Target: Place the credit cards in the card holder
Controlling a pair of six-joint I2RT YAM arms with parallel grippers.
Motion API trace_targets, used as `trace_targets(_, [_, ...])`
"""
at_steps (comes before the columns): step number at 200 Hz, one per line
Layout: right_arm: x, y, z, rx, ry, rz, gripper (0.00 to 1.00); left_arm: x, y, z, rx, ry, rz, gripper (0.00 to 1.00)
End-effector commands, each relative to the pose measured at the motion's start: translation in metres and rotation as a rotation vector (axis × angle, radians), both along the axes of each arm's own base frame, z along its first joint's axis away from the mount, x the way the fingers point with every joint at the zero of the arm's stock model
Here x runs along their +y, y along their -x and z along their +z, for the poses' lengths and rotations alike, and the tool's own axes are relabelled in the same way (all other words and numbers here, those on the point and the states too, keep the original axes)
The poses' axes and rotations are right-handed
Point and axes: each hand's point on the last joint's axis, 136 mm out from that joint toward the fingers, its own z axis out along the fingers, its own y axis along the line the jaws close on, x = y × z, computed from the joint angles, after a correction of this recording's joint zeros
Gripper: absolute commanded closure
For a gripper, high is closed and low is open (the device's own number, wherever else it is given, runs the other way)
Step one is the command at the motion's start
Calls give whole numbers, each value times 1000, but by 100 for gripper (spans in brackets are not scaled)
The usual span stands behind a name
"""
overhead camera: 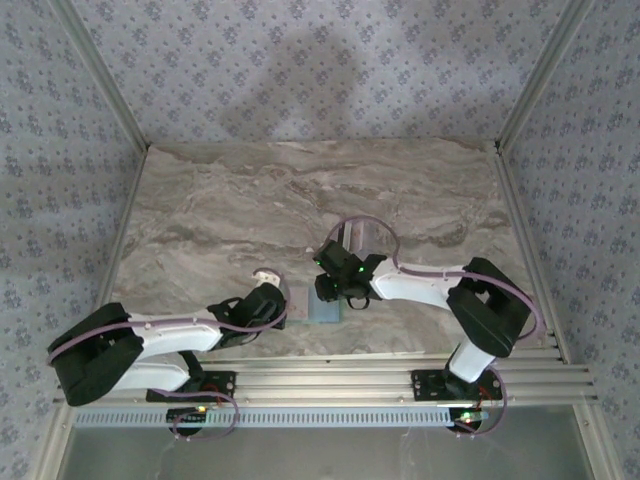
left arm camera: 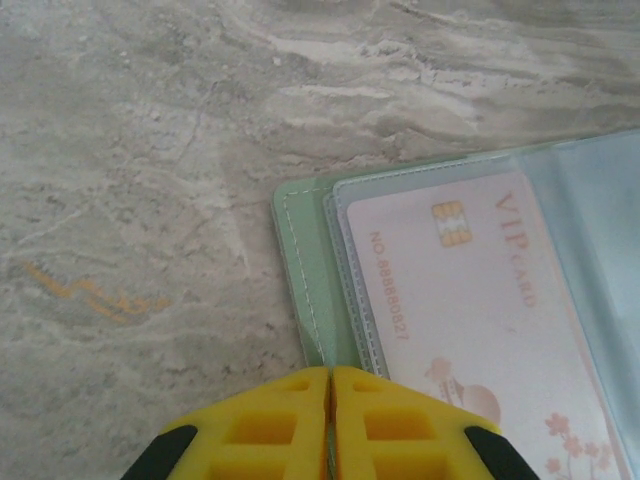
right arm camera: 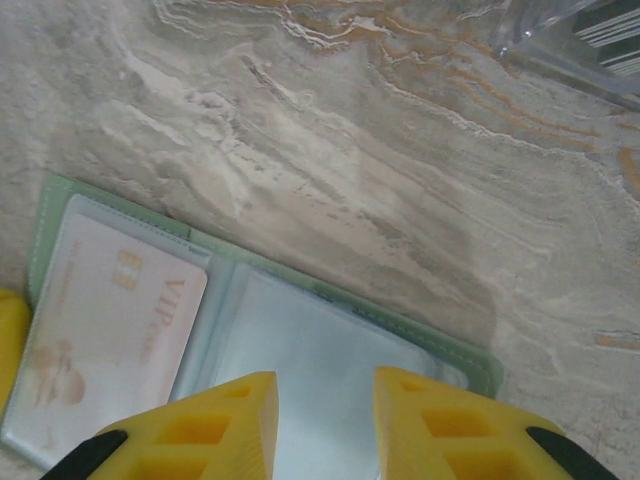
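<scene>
Both arms reach inward to the card holder (overhead camera: 327,312) lying on the marble table (overhead camera: 250,200).

Card holder (left arm camera: 305,275): sage-green cover, clr plastic pockets

This is looking like a robotics lab cell: patterned wall panels (overhead camera: 300,60) are enclosing a marble-patterned table (overhead camera: 250,200), two arms (overhead camera: 430,285) are sitting bolted to aluminium rails (overhead camera: 340,378)

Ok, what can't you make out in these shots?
Top view: the sage-green bifold card holder is small and partly under the right claw.
Left wrist: the pink VIP card is cut off by the bottom edge; the shut left claw covers the holder's near edge.
Right wrist: the clear plastic box is cut off at the top corner, contents unclear.
</scene>
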Motion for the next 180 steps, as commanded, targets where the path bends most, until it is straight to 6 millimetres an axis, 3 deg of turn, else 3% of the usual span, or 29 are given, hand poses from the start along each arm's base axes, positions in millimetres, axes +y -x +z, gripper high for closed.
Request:
trace_targets(1, [-3, -2, -4, -21, 72, 13, 67, -3, 13, -12, 62, -18, -48, 91])
trace_targets(148, [-26, 11, -39, -27, 249, -29, 63, -5, 12, -11, 58, -16, -55, 90])
trace_targets(180, [-23, 16, -49, -19, 266, -14, 69, -7, 12, -12, 61, -19, -58, 91])
